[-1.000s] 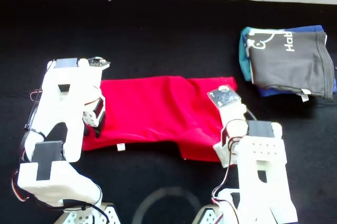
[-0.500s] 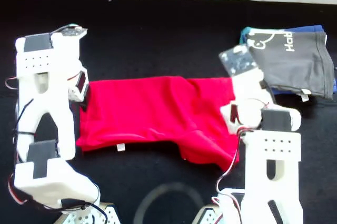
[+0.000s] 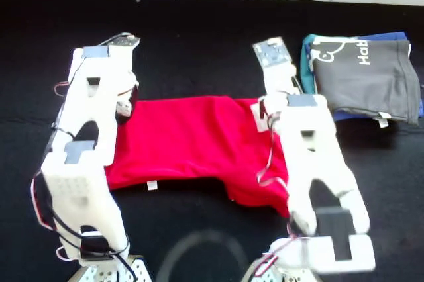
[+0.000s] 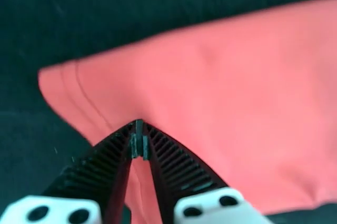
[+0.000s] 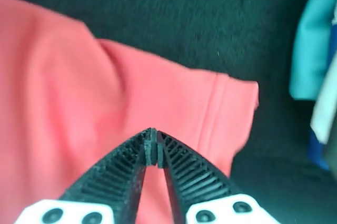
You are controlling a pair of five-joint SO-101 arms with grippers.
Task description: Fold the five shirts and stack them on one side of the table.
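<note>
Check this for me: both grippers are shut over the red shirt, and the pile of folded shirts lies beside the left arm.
One thing is off: the pile of folded shirts lies beside the right arm, not the left, as the high view shows. The rest holds: the left gripper and the right gripper are both shut over the red shirt.

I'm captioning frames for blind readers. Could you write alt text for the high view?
A red shirt lies spread on a black table, the left gripper at its far left corner and the right gripper near its far right corner. A stack of folded shirts sits off to the right.
</note>
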